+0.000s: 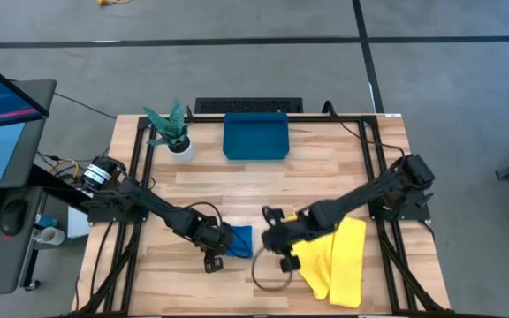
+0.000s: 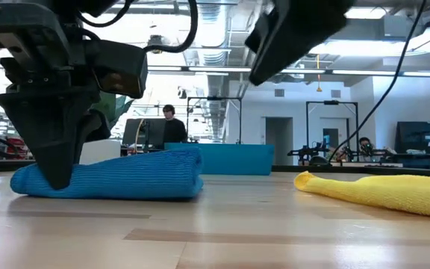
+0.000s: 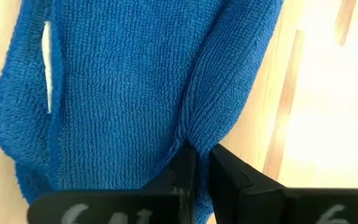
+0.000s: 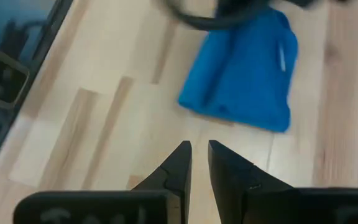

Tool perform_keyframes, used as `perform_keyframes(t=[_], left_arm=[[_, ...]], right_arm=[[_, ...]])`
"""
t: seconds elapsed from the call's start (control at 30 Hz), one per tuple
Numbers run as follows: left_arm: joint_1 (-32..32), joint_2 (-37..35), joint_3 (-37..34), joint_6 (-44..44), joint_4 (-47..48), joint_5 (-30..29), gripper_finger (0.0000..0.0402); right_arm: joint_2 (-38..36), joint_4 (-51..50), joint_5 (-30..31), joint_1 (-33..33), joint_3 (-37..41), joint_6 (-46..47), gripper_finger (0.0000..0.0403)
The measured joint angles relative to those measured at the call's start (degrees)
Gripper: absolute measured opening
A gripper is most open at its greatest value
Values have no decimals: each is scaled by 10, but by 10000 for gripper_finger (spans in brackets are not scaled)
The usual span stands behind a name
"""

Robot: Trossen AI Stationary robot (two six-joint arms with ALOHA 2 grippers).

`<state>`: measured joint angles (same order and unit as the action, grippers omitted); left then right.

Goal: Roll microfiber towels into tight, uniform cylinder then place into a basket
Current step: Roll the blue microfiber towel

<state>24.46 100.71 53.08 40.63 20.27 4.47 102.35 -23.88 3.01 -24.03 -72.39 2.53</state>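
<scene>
Wooden slat table (image 1: 237,185): your left gripper (image 3: 201,163) pinches the blue microfiber towel (image 3: 123,93); your right gripper (image 4: 199,160) hovers slightly parted, empty.

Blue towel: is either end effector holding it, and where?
The left end effector is shut on the blue towel, pinching a fold at its edge. The right end effector holds nothing.

The left gripper (image 1: 222,243) is lowered with its fingers (image 3: 188,177) pressed nearly together, pinching cloth. The right gripper (image 1: 272,240) hovers just beside it, wrist angled downward, its narrow-gapped fingers (image 4: 178,168) holding nothing.
</scene>
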Motion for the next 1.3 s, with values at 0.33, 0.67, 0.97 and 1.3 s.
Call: perform_keyframes(t=[0.33, 0.67, 0.97, 1.3], left_arm=[[-11, 2, -1, 6, -39, 0, 12], [-34, 2, -1, -17, -46, -3, 12], [-40, 1, 0, -25, -46, -4, 12], [-40, 1, 0, -20, -46, -4, 12]], right_arm=[[76, 122, 18, -38, -1, -188, 77], [140, 179, 45, -11, 0, -192, 80], [143, 192, 33, -8, -1, -195, 142], [143, 155, 31, 14, -1, -175, 205]])
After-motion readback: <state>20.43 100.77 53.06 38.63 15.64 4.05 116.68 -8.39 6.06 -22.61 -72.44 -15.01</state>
